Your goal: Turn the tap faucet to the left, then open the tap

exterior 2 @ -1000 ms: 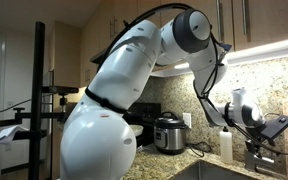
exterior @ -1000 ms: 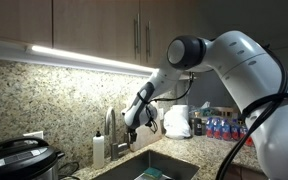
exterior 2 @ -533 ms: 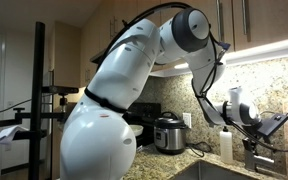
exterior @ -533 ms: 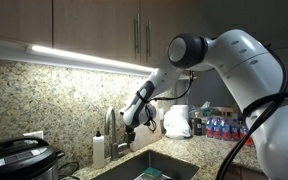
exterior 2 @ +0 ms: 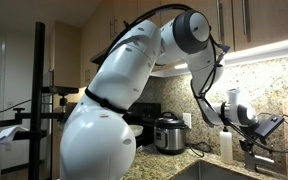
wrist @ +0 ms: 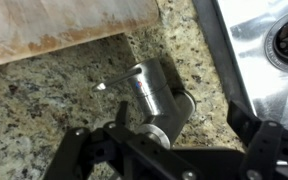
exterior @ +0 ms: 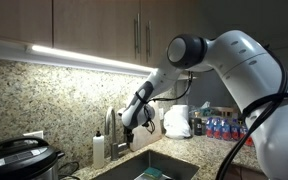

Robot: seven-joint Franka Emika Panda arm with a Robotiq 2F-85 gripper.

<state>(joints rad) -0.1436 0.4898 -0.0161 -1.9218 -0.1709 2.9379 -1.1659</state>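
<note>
Pincer [exterior: 128, 130] shifted slightly; tap faucet [exterior: 110, 124] stands upright.

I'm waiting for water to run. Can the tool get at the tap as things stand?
Likely yes: in the wrist view the open tool sits right at the tap, jaws apart to either side, and nothing lies between them.
</note>
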